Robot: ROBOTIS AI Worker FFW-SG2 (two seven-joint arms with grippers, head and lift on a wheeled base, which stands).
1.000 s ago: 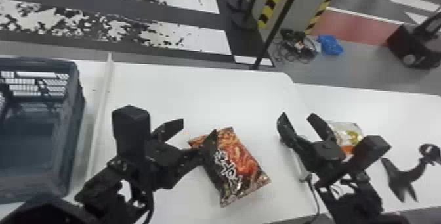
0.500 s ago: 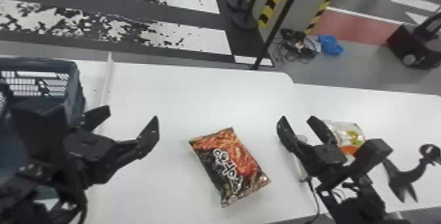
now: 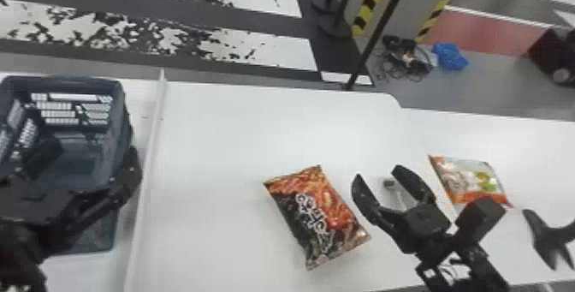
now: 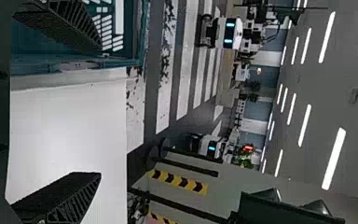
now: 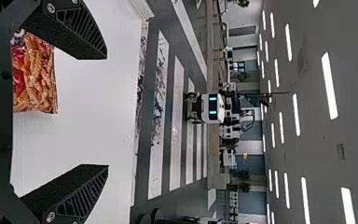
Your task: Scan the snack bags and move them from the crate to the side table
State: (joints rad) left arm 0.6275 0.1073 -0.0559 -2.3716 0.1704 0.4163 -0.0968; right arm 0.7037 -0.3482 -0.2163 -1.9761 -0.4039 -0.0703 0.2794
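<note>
A white table (image 3: 222, 132) spans the view, a thin ledge (image 3: 145, 175) dividing the crate (image 3: 64, 80) at the left from a red-and-black snack bag (image 3: 316, 218) lying flat. An orange-and-white bag (image 3: 470, 180) lies farther right. The left gripper (image 3: 92, 152), wide and empty, is at the crate; the right (image 3: 377, 173), also spread and empty, hangs between the bags. Beyond lie a striped floor (image 3: 274, 51), cables (image 3: 406, 62) and hazard-striped posts (image 3: 372, 2).

crate (image 3: 121, 128): blue-grey | snack bag (image 3: 318, 216): red, black | second bag (image 3: 468, 180): white, orange, green
</note>
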